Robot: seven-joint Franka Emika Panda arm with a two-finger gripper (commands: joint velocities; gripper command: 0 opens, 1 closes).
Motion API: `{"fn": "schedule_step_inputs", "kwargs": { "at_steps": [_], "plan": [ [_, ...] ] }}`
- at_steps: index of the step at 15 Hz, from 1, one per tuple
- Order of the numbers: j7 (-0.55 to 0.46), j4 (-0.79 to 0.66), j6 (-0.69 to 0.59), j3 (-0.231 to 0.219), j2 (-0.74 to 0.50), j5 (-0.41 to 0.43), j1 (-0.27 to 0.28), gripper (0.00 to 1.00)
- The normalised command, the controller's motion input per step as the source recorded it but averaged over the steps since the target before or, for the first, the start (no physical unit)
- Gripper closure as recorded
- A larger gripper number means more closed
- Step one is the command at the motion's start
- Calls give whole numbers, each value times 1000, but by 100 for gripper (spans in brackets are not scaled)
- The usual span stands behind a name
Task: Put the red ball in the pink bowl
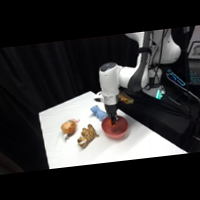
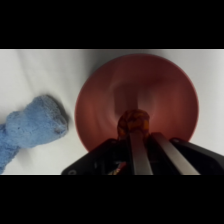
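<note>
**Ball over the bowl, release pending**

The white arm's two-finger gripper [image 2: 134,131] hung straight down over the round, smooth reddish-pink bowl [image 2: 165,85]. In the wrist view the small speckled red-orange ball [image 2: 133,121] sat at the fingertips, the two fingers closed narrow on it; it looked pinched, not lying free. The ball was over the bowl's inner floor, well inside the rim; whether it touched the floor, couldn't tell.

Judgement: the step was the release. To do it well, keep the gripper centred over the bowl's dip, stay low so the ball doesn't bounce or roll over the shallow rim, part the fingers without sideways drift, then lift straight up.

Off to the gripper's side, outside the bowl, lay a fuzzy blue stuffed toy [image 2: 30,127]. Farther away in the side view: a pale orange round object [image 1: 68,127] and a brown lumpy object [image 1: 87,135].
</note>
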Motion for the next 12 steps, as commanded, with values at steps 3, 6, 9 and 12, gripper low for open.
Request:
{"fn": "schedule_step_inputs", "kwargs": {
  "at_steps": [3,6,9,12],
  "plan": [
    [-99,87,-54,26,-15,140,-13,46],
    [-196,69,-248,44,-139,134,-32,22],
    [-297,5,-320,69,-276,133,-64,0],
    [-276,-10,-402,77,-394,143,-79,0]
  ]
}}
